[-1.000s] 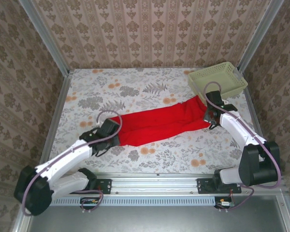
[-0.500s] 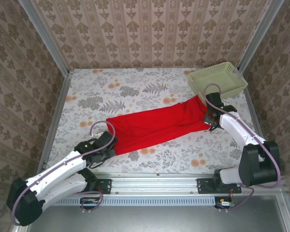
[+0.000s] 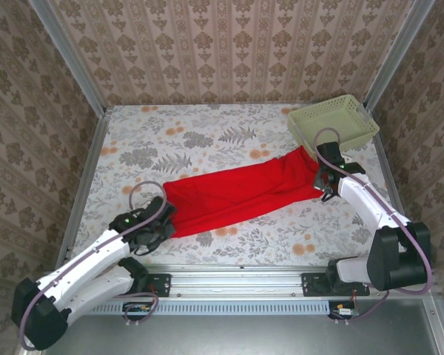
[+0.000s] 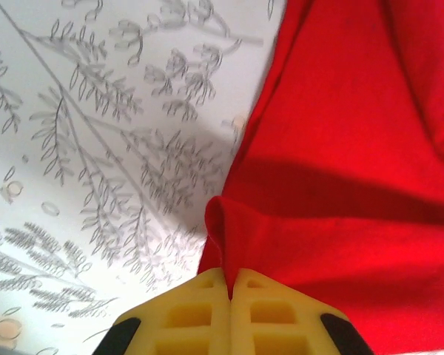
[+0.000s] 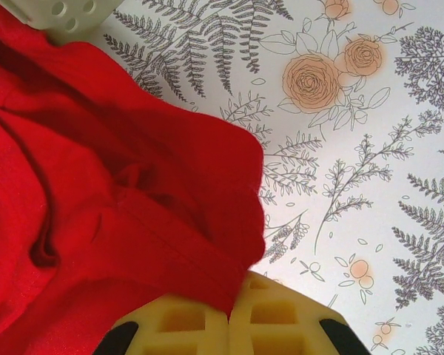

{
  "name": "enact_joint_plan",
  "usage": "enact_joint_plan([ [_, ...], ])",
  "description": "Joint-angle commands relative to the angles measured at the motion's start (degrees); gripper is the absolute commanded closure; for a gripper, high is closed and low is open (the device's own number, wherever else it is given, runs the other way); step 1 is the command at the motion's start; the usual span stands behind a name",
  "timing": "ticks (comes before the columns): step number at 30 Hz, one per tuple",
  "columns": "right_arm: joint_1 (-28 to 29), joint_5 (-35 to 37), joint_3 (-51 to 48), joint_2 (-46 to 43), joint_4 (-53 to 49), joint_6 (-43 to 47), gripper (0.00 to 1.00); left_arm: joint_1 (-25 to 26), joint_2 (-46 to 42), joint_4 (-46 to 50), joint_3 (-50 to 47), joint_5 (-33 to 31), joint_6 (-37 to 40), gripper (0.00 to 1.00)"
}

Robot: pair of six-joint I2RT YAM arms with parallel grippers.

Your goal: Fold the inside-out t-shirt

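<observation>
Floral-print tabletop [image 3: 207, 133], wallpapered walls around. Plain bright red soft cloth t-shirt [image 3: 240, 194] lies pulled into a long bunched band from near the tabletop's near-left corner toward the far-right corner, ending just beside the pale green perforated plastic basket [image 3: 333, 122]. Left tool [image 3: 165, 220] is pinched shut on the shirt's near-left end, right tool [image 3: 324, 185] on its far-right end. Looks early: no tidy fold yet, flattening and folding left.

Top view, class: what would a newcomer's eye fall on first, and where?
The red t-shirt, stretched in a long band across the flowered table. The left gripper pinches its near left end, the right gripper its far right end. A pale green basket sits in the far right corner.
</observation>
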State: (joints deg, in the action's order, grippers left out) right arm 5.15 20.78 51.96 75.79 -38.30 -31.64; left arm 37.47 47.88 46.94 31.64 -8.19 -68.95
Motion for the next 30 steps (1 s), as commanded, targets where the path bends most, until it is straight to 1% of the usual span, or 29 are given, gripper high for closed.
enact_joint_plan([
  [1, -0.23, 0.29, 3.05, 0.82, -1.25, 0.83, 1.0, -8.3, 3.52, -7.96, 4.97, 7.01, 8.98, 1.0],
  [3, -0.23, 0.36, 4.67, 2.11, -1.05, 1.07, 1.0, -12.89, 8.48, -8.8, 9.05, 9.17, 12.24, 1.0],
  [4, -0.23, 0.42, 5.5, 2.83, -1.14, 1.25, 1.0, -14.33, 10.74, -9.89, 10.6, 10.36, 13.85, 1.0],
  [8, -0.23, 0.23, 7.87, 6.04, -0.31, 1.74, 1.0, -18.29, 19.23, -11.82, 16.6, 12.53, 17.86, 1.0],
  [10, -0.23, 0.33, 8.66, 7.25, -0.14, 1.82, 1.0, -20.35, 21.98, -13.82, 17.65, 14.26, 19.35, 1.0],
  [12, -0.23, 0.25, 9.19, 8.35, -0.04, 1.57, 1.0, -22.43, 24.27, -14.85, 18.31, 14.2, 20.23, 1.0],
  [19, -0.23, 1.19, 5.72, 8.33, 0.68, 0.14, 1.0, -27.02, 29.33, -17.03, 15.66, 12.18, 22.47, 1.0],
  [23, -0.23, 1.99, 2.84, 7.82, 0.69, -0.44, 1.0, -27.13, 34.68, -17.09, 14.98, 13.81, 23.89, 0.99],
  [25, -0.26, 2.46, 1.52, 7.06, 1.21, -0.29, 1.0, -27.02, 36.19, -17.14, 14.74, 14.82, 24.83, 0.94],
  [26, -0.31, 2.54, 1.21, 7.08, 1.41, -0.27, 1.0, -26.98, 36.77, -17.39, 14.65, 15.13, 25.65, 0.85],
  [27, -0.31, 2.47, 1.13, 7.32, 1.67, 0.0, 1.0, -26.86, 37.46, -17.6, 14.87, 15.37, 26.78, 0.73],
  [28, -0.31, 2.27, 1.28, 7.78, 1.83, 0.25, 1.0, -26.79, 37.91, -17.38, 15.2, 15.31, 27.74, 0.65],
  [30, -0.4, 1.12, 2.0, 9.28, 1.47, 0.37, 0.83, -26.3, 37.9, -16.03, 15.75, 14.5, 29.22, 0.52],
])
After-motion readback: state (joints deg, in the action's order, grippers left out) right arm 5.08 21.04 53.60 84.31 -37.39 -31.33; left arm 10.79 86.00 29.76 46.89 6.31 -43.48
